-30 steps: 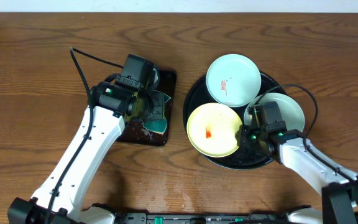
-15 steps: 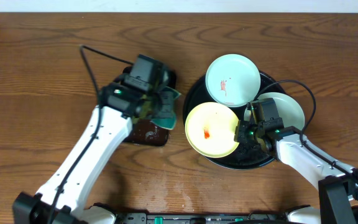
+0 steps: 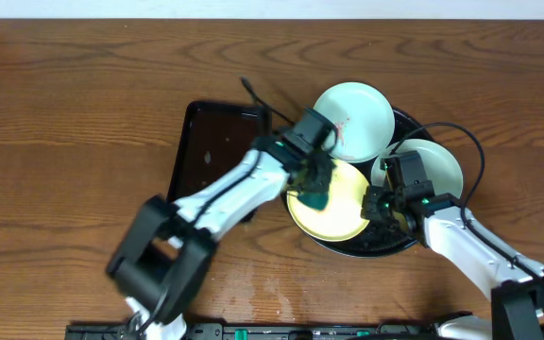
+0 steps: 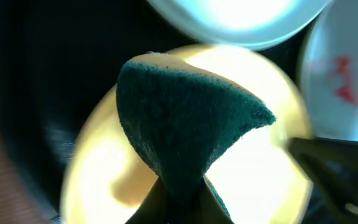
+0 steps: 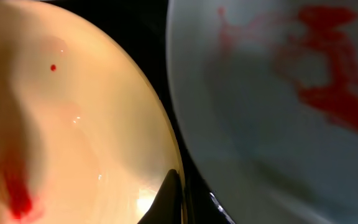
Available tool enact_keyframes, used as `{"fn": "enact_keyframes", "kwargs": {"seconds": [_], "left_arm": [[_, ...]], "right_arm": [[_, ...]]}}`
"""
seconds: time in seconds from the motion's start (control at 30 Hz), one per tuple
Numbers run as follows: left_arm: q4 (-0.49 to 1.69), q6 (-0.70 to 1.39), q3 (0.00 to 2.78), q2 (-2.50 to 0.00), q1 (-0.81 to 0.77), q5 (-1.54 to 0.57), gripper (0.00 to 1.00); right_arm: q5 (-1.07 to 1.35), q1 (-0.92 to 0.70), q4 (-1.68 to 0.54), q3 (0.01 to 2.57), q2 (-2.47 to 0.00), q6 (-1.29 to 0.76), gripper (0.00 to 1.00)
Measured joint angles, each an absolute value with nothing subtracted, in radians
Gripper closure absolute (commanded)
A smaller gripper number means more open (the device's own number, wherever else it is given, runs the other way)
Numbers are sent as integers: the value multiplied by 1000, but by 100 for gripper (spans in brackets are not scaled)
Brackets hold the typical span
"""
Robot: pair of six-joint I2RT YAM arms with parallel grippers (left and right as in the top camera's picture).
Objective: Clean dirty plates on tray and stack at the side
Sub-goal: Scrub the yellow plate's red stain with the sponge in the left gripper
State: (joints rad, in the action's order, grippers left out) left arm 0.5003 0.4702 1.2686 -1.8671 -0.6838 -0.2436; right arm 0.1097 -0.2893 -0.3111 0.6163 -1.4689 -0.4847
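Note:
The round black tray (image 3: 382,247) holds three plates. The pale yellow plate (image 3: 343,212) lies at its left, tilted. My left gripper (image 3: 314,189) is shut on a teal sponge (image 4: 185,134) and holds it over the yellow plate (image 4: 272,180). My right gripper (image 3: 374,203) is shut on the yellow plate's right rim (image 5: 160,130); a red smear shows on the plate at lower left (image 5: 17,193). One mint-white plate (image 3: 362,118) with a red smear lies at the back. The other mint-white plate (image 3: 437,165) lies at the right, smeared red (image 5: 328,93).
A rectangular dark tray (image 3: 211,151) lies left of the round tray, with bare brown wood table all round it. My left arm crosses its right side.
My left gripper has carried the sponge rightward, off the rectangular tray and over the yellow plate. My right gripper has stayed on the plate's rim.

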Motion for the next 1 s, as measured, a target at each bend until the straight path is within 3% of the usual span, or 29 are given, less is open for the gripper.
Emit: {"fn": "enact_keyframes", "kwargs": {"seconds": [0.27, 0.63, 1.0], "left_arm": [[450, 522, 1290, -1987, -709, -284, 92], [344, 520, 1292, -2032, -760, -516, 92], [466, 498, 1319, -2020, -784, -336, 92]], "right_arm": [[63, -285, -347, 611, -1431, -478, 99], [51, -285, -344, 599, -1431, -465, 99], [88, -285, -341, 598, -1431, -462, 99]]}}
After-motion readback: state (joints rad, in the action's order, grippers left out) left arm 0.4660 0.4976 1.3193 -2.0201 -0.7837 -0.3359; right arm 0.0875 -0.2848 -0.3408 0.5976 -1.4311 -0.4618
